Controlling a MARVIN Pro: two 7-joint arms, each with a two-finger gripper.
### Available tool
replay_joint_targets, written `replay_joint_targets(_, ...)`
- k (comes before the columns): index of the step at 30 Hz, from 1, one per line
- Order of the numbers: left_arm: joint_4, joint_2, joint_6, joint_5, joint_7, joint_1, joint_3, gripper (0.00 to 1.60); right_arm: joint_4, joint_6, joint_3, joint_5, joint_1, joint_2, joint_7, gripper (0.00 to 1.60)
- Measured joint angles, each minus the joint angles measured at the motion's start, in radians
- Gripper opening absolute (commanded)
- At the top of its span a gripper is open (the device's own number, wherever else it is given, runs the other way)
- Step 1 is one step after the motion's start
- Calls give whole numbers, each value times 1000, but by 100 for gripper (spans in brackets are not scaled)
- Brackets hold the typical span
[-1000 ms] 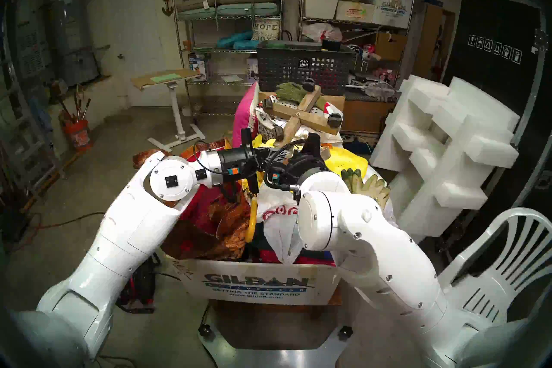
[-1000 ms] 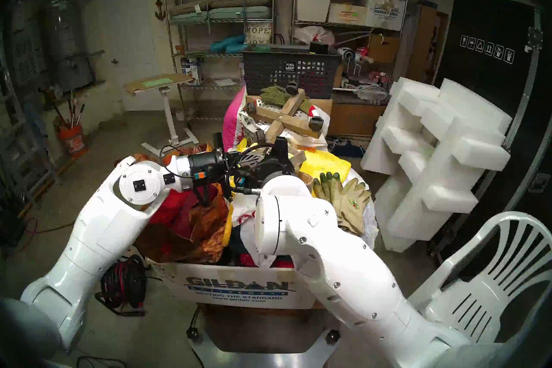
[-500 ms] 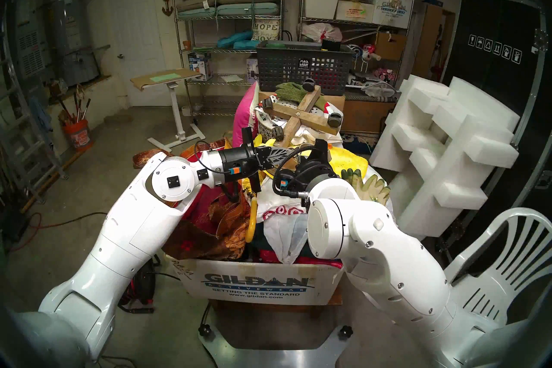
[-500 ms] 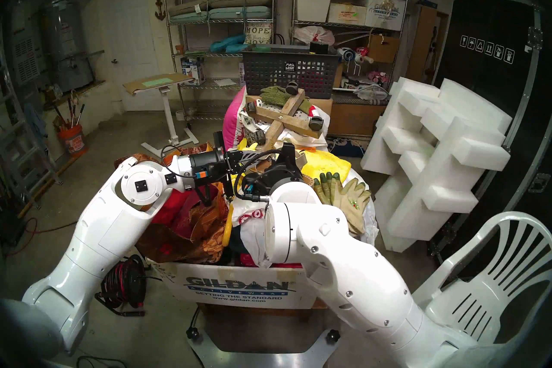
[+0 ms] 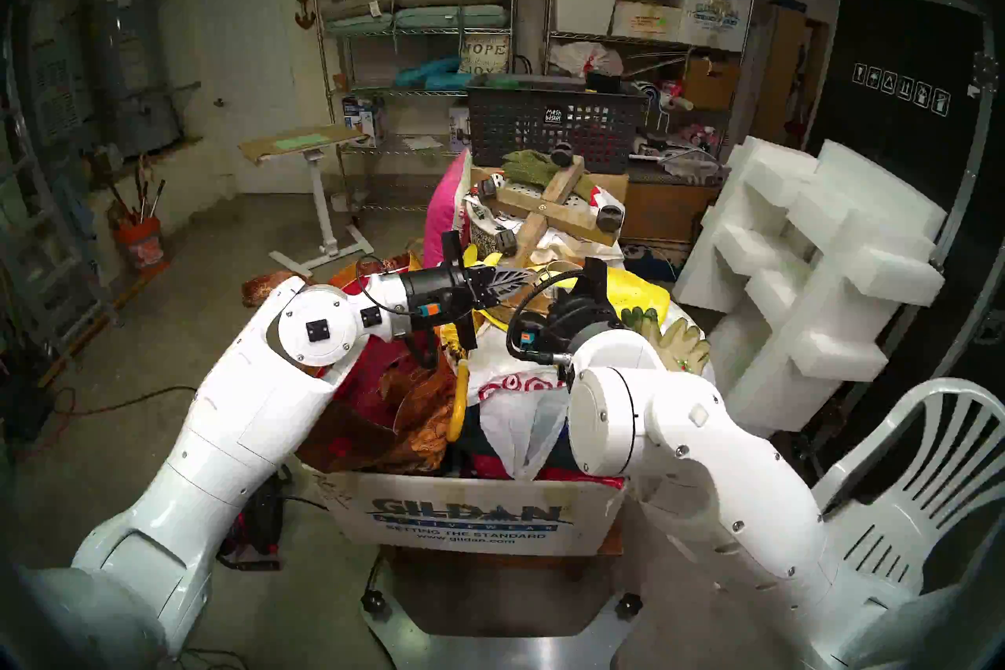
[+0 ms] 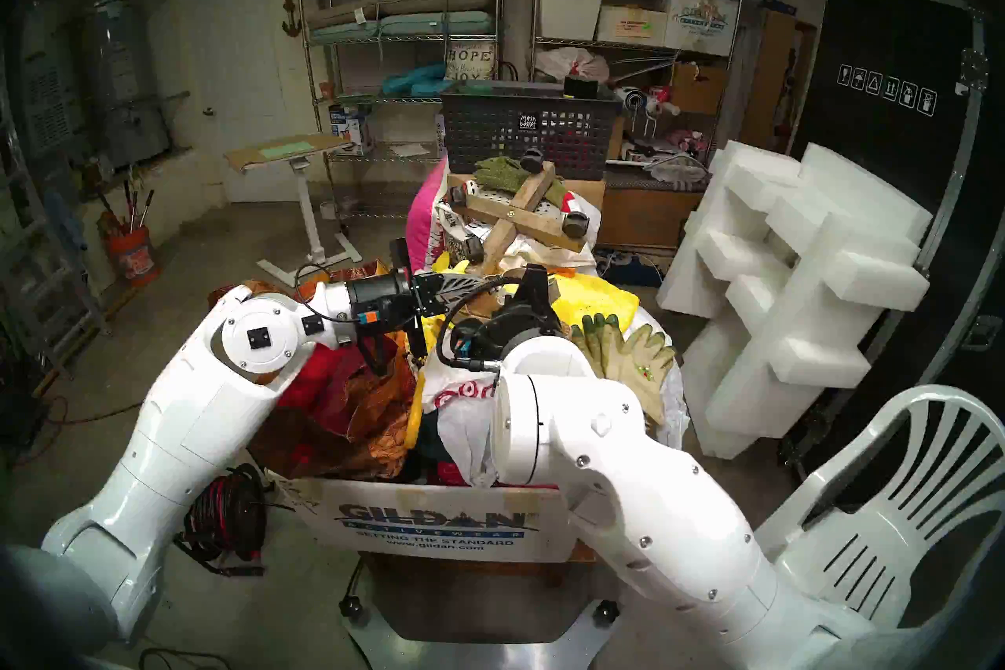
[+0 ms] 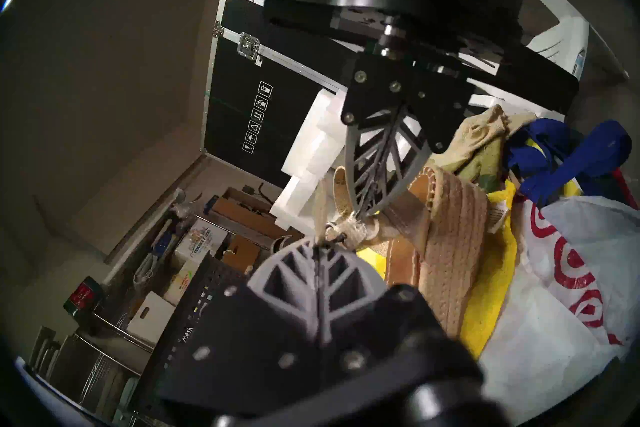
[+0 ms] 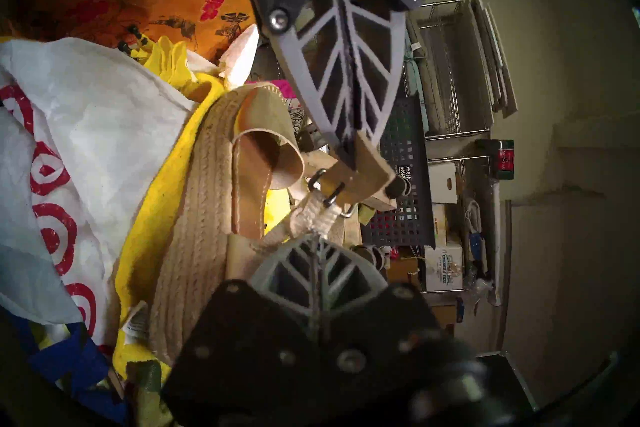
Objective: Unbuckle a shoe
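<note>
The shoe, a tan wedge with a woven rope sole, stands upright on a yellow cloth atop the pile; the left wrist view shows the shoe too. Its small metal buckle hangs in the air between my two grippers. My left gripper is shut on the tan strap end just past the buckle. My right gripper is shut on the white woven loop that carries the buckle. In the head view my left gripper shows, while the right one is hidden behind its wrist.
A Gildan carton brims with cloths and a white bag with red rings. Pale work gloves lie right of my right wrist. A wooden caster cross and grey basket stand behind; foam blocks and a white chair are on the right.
My right wrist has drawn back to the right, away from the left gripper. The left gripper's leaf-shaped fingers, in view a second ago, still show. The left arm has barely shifted.
</note>
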Motion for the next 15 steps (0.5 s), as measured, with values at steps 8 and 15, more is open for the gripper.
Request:
replay_joint_targets(8, 2, -2, 0, 1, -3, -3, 2, 0, -15, -2, 2, 34, 1, -14, -2, 61)
replay_joint_targets(15, 0, -3, 0, 1, -6, -3, 3, 0, -8, -3, -4, 46, 7, -28, -4, 69)
